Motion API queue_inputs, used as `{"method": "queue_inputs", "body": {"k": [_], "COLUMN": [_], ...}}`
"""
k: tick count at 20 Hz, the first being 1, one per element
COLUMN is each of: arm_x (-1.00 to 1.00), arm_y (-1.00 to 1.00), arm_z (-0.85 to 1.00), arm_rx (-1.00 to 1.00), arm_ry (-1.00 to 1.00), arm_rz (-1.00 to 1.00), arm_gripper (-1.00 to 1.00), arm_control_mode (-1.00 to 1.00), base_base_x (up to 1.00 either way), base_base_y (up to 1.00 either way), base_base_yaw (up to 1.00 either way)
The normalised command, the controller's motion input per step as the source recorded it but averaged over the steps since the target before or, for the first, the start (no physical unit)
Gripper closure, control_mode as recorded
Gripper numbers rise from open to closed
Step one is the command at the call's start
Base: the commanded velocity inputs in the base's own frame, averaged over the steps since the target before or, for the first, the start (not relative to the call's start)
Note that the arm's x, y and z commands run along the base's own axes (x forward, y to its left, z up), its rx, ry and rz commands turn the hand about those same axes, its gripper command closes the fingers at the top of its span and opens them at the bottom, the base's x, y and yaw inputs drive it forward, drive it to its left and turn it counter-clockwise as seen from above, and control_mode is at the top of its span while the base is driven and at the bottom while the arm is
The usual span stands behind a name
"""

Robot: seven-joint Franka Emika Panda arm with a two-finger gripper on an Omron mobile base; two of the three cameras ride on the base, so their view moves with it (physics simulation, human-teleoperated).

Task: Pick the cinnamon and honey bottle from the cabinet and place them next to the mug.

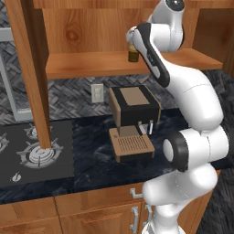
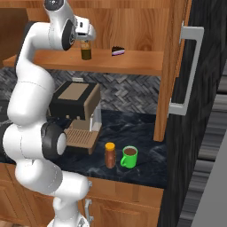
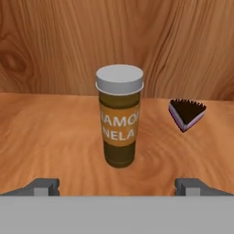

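Cinnamon jar (image 3: 119, 116) stands upright on the cabinet (image 1: 91, 64) shelf, centred ahead of the gripper (image 3: 118, 186). Jaws wide apart, empty. Honey bottle (image 2: 110, 154) already beside mug (image 2: 129, 157) on bench. Risk: an off-centre approach topples the slim jar.

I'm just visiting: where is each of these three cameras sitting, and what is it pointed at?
Left base view: behind the arm's left, facing the counter, coffee machine and cabinet; the white arm rises at lower right.
Right base view: behind the arm's right, facing the same counter, plus the honey bottle and mug; the arm rises at lower left.
Hand view: on the hand, facing the cinnamon upright on the shelf; the open gripper has its fingers at the bottom.
All views share the cinnamon.
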Motion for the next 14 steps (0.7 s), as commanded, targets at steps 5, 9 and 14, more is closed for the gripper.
{"method": "queue_inputs", "body": {"k": [5,9,14], "arm_x": [0.16,0.42,0.46], "arm_y": [0.0,0.0,0.0], "arm_z": [0.0,0.0,0.0], "arm_rx": [0.0,0.0,0.0], "arm_ry": [-0.05,0.04,0.05], "arm_rz": [0.0,0.0,0.0], "arm_gripper": [-1.0,-1.0,-1.0], "arm_control_mode": [-1.0,-1.0,-1.0], "base_base_x": [0.0,0.0,0.0], "base_base_y": [0.0,0.0,0.0], "base_base_yaw": [0.0,0.0,0.0]}}
